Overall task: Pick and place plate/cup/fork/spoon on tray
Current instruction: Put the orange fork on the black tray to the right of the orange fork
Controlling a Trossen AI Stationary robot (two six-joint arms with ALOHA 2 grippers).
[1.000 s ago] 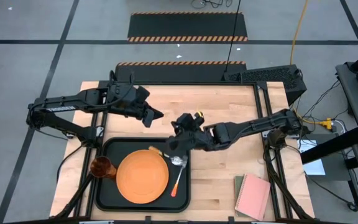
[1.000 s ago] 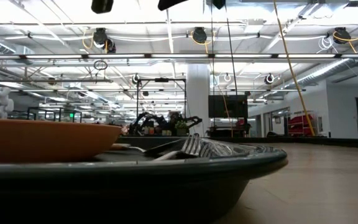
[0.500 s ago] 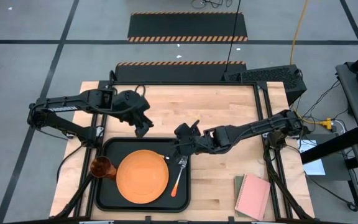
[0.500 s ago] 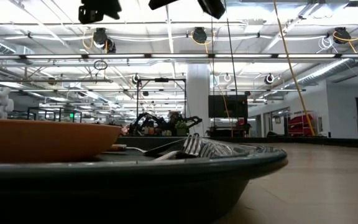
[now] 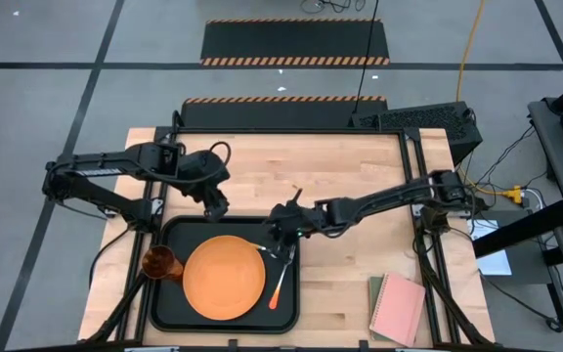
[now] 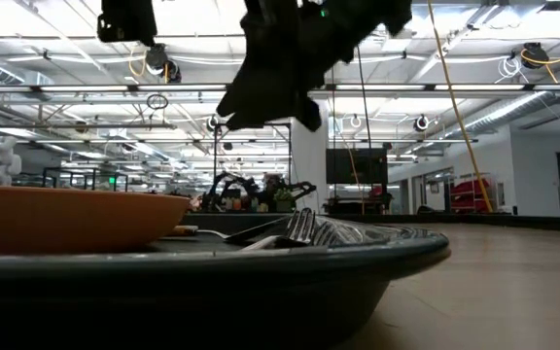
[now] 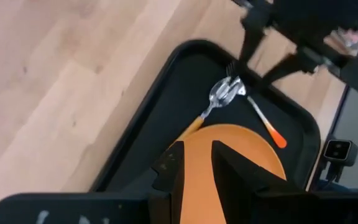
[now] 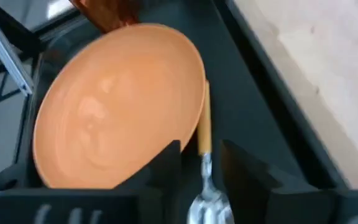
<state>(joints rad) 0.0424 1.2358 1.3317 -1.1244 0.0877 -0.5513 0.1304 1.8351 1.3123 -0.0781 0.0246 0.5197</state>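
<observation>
The black tray [image 5: 169, 305] lies at the table's near left. On it are the orange plate [image 5: 224, 277], the amber cup [image 5: 160, 262], the orange-handled fork [image 5: 280, 284] and the spoon [image 7: 211, 104]. The spoon's handle runs beside the plate's rim [image 8: 202, 134], and its bowl lies against the fork's tines [image 7: 232, 67]. My right gripper [image 5: 280, 225] hangs low over the tray's far right corner. It is open, with one finger on each side of the spoon [image 8: 205, 163]. My left gripper [image 7: 197, 163] is open and holds nothing, above the tray's far edge [image 5: 215, 207].
A pink notebook [image 5: 399, 308] lies at the table's near right corner. Bare wood [image 5: 350, 284] stretches between the tray and the notebook and along the far side. A black box [image 5: 413, 119] sits just beyond the far edge.
My right gripper has dropped toward the tray's far right corner and tipped, ending low over the spoon and fork. My left gripper has moved toward the tray's far edge, sinking a little and tipping downward. The tableware has stayed where it lay.
</observation>
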